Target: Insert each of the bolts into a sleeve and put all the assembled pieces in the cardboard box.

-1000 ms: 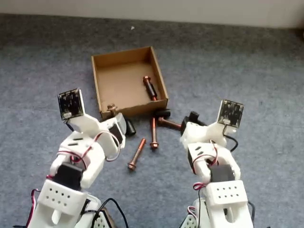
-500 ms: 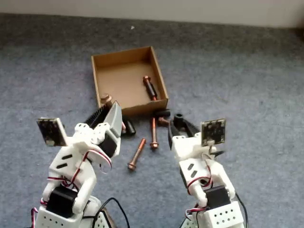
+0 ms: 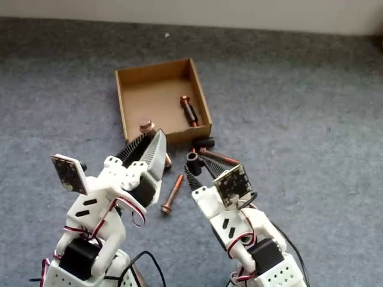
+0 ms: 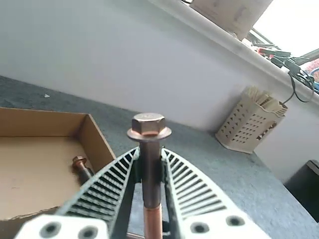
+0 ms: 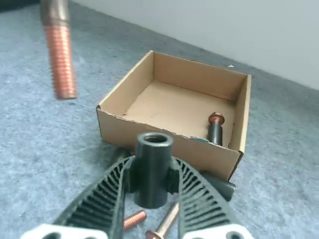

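bolt and sleeve each gripped, one piece in the box

the left tool point(image 3: 149, 142) is pinching a copper bolt point(image 3: 145, 127) by its shank, the hex head standing up just above the fingertips. it is raised off the grey desk point(image 3: 311, 107), in front of the near wall of the cardboard box point(image 3: 120, 101). in the right wrist view the bolt's threaded end hangs clear of the desk, apart from the sleeve.

a loose bolt point(image 3: 172, 194) lies flat on the desk between the two arms, head toward the robot.

the cardboard box sits open-topped beyond the tools, and one assembled piece point(image 3: 190, 112), a bolt through a black sleeve, lies inside against its right wall.

the right tool point(image 3: 194, 168) is clamped on a black sleeve point(image 3: 192, 158), held upright with its open bore facing up, near the box's front right corner and just beside the left tool's bolt without touching it.

further right, another black sleeve point(image 3: 205, 143) lies on the desk by the box's corner, and a second loose bolt point(image 3: 219, 156) rests at a slant close beside it; whether they touch i cannot tell.
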### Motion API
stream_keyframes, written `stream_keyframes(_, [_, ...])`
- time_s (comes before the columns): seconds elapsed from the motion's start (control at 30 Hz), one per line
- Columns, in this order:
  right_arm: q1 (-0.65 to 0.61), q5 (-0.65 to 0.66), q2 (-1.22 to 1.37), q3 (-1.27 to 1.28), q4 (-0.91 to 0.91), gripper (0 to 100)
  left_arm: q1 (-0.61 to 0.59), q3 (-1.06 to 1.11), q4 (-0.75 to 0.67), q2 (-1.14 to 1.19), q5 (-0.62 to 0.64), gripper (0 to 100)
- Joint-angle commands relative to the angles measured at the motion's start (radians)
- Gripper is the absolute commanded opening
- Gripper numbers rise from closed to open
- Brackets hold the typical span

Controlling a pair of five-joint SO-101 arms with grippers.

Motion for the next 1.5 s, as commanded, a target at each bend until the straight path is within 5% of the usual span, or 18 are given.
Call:
stream_keyframes(0.0, [-0.033, 0.026, -0.024, 0.062, -0.005, 0.5, 0.062, -0.008, -0.032, -0.015, -0.018, 1])
stream_keyframes(0.53, [-0.090, 0.029, -0.024, 0.054, -0.005, 0.5, 0.077, 0.124, -0.173, -0.012, -0.018, 1])
stream_keyframes(1.3, [-0.090, 0.031, -0.024, 0.027, 0.001, 0.5, 0.071, 0.145, -0.176, -0.013, -0.011, 1])
stream_keyframes(1.47, [-0.127, 0.123, -0.024, 0.024, 0.041, 0.5, 0.071, 0.145, -0.176, -0.013, -0.011, 1])
